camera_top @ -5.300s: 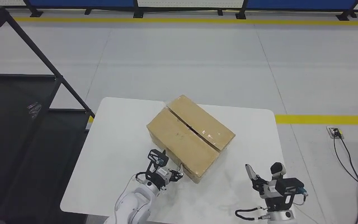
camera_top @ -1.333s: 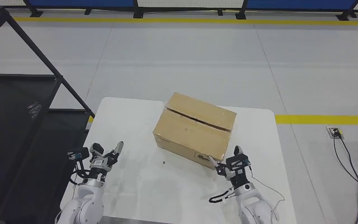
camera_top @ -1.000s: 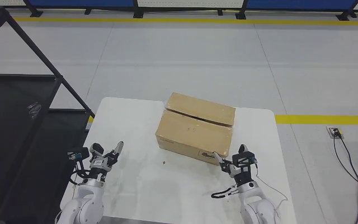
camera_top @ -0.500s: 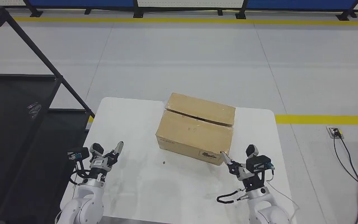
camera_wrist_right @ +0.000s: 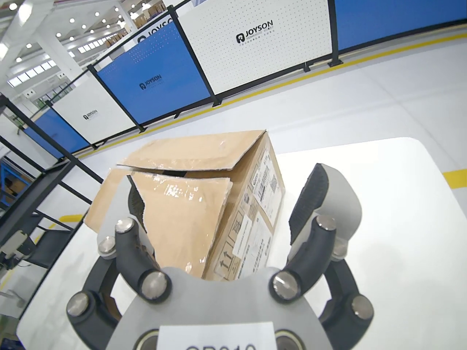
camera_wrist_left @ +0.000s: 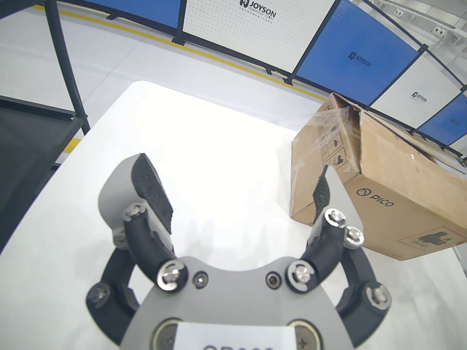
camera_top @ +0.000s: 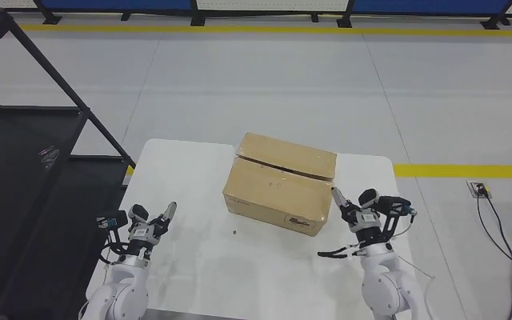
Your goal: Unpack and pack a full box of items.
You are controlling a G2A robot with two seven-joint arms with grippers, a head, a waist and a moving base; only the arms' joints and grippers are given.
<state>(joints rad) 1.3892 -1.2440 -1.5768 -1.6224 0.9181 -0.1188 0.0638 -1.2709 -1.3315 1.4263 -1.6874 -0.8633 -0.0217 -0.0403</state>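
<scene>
A brown cardboard box (camera_top: 280, 182) sits at the middle back of the white table (camera_top: 184, 176), its top flaps down with a slit between them and torn clear tape on it. My left gripper (camera_top: 152, 218) stands open near the table's front left, well apart from the box (camera_wrist_left: 379, 183); nothing is between its fingers (camera_wrist_left: 153, 187). My right gripper (camera_top: 354, 202) is open just off the box's right front corner, not touching it. In the right wrist view the box (camera_wrist_right: 204, 198) lies close ahead of the open gripper (camera_wrist_right: 226, 198).
A black metal rack (camera_top: 48, 176) stands left of the table. A small dark speck (camera_top: 233, 233) lies on the table in front of the box. Bare tabletop stretches between the two arms. Blue and white panels (camera_wrist_left: 255, 8) fence the floor behind.
The right arm has drawn back from the box's front right corner and swung to its right side. The box, turned earlier, now rests still. The left arm has moved away from the box to the table's front left.
</scene>
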